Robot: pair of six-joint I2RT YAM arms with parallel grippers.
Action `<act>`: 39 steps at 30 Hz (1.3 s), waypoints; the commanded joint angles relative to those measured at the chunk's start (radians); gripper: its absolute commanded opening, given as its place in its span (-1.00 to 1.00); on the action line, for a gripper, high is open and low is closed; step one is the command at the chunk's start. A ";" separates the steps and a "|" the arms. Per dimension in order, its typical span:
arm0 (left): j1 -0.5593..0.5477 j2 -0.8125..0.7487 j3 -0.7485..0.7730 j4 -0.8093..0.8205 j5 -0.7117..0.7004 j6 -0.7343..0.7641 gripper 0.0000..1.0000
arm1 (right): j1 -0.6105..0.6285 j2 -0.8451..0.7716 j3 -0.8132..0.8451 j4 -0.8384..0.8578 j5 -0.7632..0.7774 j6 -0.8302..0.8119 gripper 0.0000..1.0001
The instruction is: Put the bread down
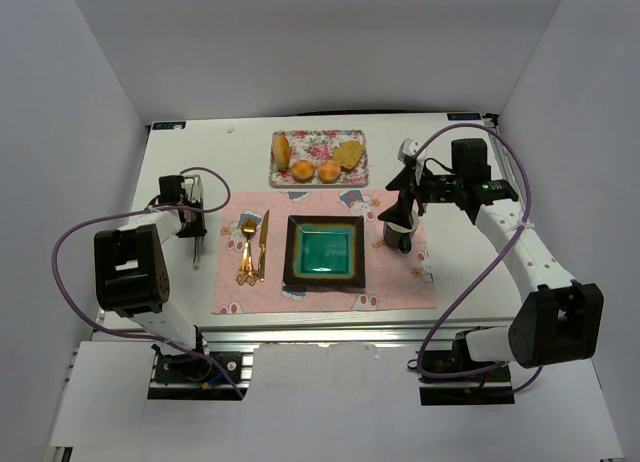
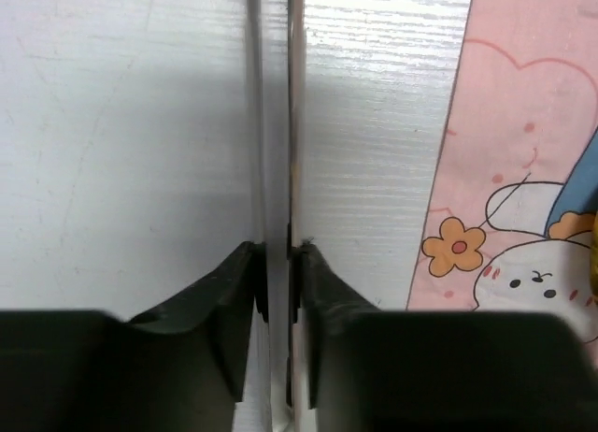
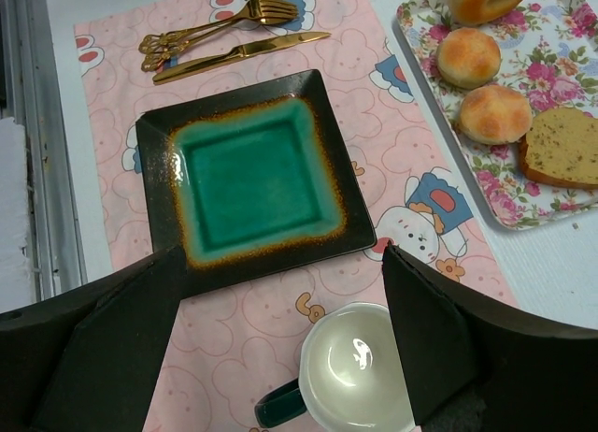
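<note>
Bread [image 1: 348, 154] on tray [image 1: 320, 134] at far edge of table [image 1: 190, 162].
Left gripper [image 2: 277, 273] clamped on thin metal tool [image 2: 271, 123] — right gripper [image 3: 280, 254] spread wide over cup [image 3: 360, 362].

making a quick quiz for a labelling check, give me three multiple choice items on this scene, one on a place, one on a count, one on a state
1. Where does the mug stand?
A on the pink placemat, beside the green plate
B on the green plate
C on the bare table

2. How many pieces of bread lie on the floral tray?
A two
B six
C four

3. What state is the green plate in?
A it holds a roll
B it is bare
C the mug covers it

Answers:
1 A, the mug sits on the pink cloth next to the plate.
2 C, two round rolls, a slice and one more piece.
3 B, only its glaze shows.
</note>
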 commanded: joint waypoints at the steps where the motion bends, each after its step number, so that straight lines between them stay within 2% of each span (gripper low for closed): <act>1: 0.008 0.029 -0.044 -0.026 -0.012 -0.006 -0.38 | -0.011 -0.028 0.000 0.027 -0.021 0.005 0.79; 2: 0.008 0.019 -0.043 -0.023 -0.012 -0.010 -0.55 | -0.014 -0.028 -0.003 0.025 -0.021 0.005 0.79; 5: 0.008 -0.025 0.000 -0.037 -0.003 -0.038 -0.74 | -0.020 -0.038 -0.008 0.017 -0.018 0.005 0.79; 6: 0.008 -0.042 0.017 -0.041 0.006 -0.088 -0.87 | -0.022 -0.039 -0.008 0.017 -0.014 0.005 0.79; 9: -0.028 -0.100 0.113 -0.109 0.038 -0.178 -0.93 | -0.031 -0.042 -0.011 0.013 -0.008 0.002 0.79; 11: -0.079 -0.146 0.155 -0.110 0.125 -0.273 -0.89 | -0.036 -0.042 -0.011 0.017 -0.006 0.003 0.79; 14: -0.150 -0.198 0.160 -0.046 0.192 -0.404 -0.71 | -0.040 -0.044 -0.012 0.028 -0.007 0.019 0.79; 15: -0.198 -0.205 0.156 -0.012 0.199 -0.429 -0.54 | -0.040 -0.042 -0.014 0.036 -0.007 0.025 0.79; 19: -0.266 -0.176 0.225 -0.055 0.156 -0.506 -0.24 | -0.043 -0.045 -0.017 0.037 -0.007 0.025 0.79; 22: -0.309 -0.128 0.302 -0.095 0.138 -0.515 -0.13 | -0.045 -0.047 -0.020 0.042 -0.011 0.026 0.79; 29: -0.352 -0.053 0.406 -0.133 0.115 -0.506 -0.03 | -0.048 -0.053 -0.029 0.051 -0.015 0.037 0.79; 39: -0.377 -0.024 0.485 -0.162 0.058 -0.493 0.00 | -0.060 -0.061 -0.044 0.047 -0.020 0.037 0.79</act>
